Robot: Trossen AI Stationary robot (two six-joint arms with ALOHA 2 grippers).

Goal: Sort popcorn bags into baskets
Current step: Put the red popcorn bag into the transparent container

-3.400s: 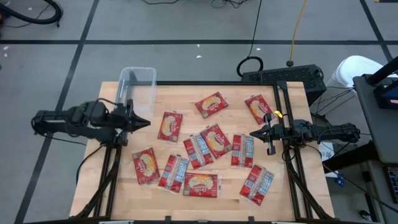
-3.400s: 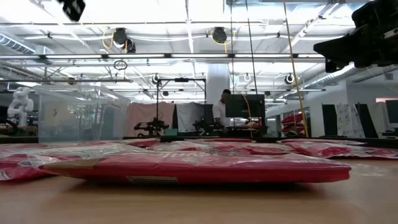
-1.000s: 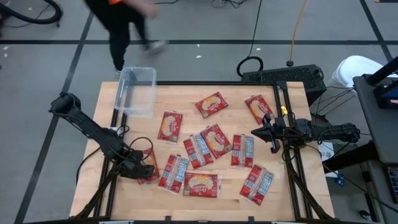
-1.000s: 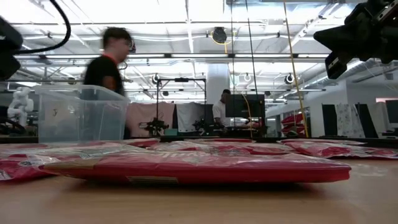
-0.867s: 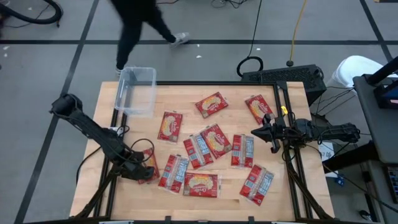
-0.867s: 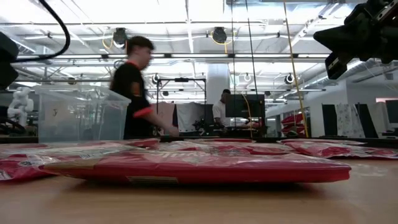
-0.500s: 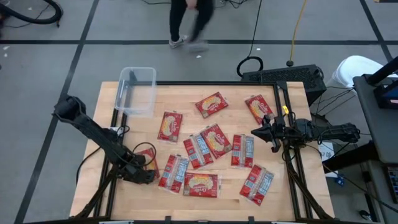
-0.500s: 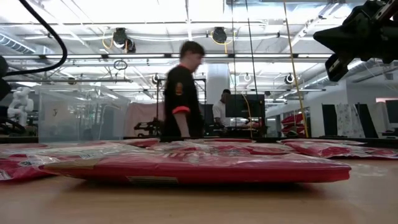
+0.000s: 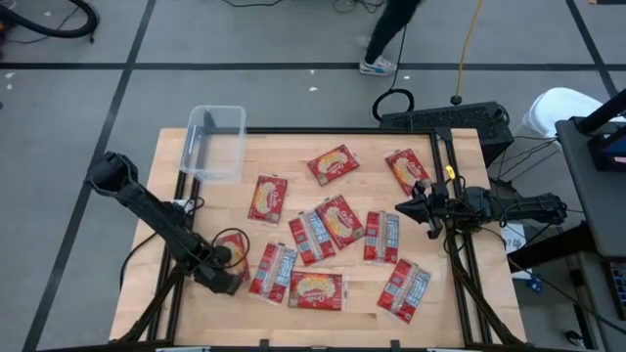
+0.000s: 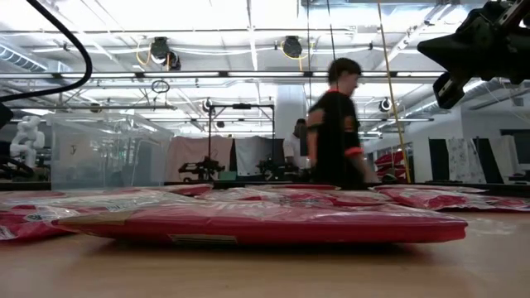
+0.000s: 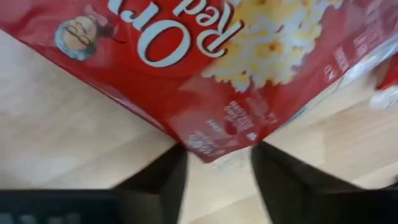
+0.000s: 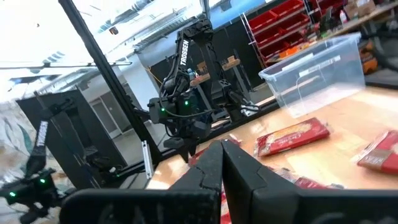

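Left tool (image 9: pixel 231 262): low at the table's near-left part, over the left-most bag (image 9: pixel 235 256); in the left wrist view its two dark fingers (image 11: pixel 160 186) stand apart on either side of that bag's (image 11: pixel 205 74) corner, which lies between them; whether they press on it, I cannot tell
Right tool (image 9: pixel 399 209): raised off the table at the right edge, pointing inward, fingers (image 12: pixel 208 168) together, holding nothing
Bag at left tool: red, popcorn picture and white lettering facing up, flat on the wooden table (image 9: pixel 166 166)
Other bags: red packets spread flat over the middle and right of the table; one (image 9: pixel 268 198) just inside of the middle-left, one (image 9: pixel 333 164) toward the far side, one (image 9: pixel 406 171) at the far right near the right tool
Middle cluster: two overlapping bags (image 9: pixel 328 227) at the centre, one (image 9: pixel 381 236) to their right, one (image 9: pixel 273 271) beside the left tool, one (image 9: pixel 315 290) at the near edge, one (image 9: pixel 404 289) at the near right
Basket (image 9: pixel 213 143): clear plastic tub at the far-left corner of the table, partly over the table's edge, no bag seen in it; well apart from all bags
Low view: nearest bag (image 10: pixel 265 222) fills the foreground, flat on the table; basket (image 10: pixel 99 153) at the left behind the bags
Person (image 10: pixel 335 124): in dark clothes in the room beyond the table; in the high view only legs and a shoe (image 9: pixel 377 66) show on the floor past the far edge
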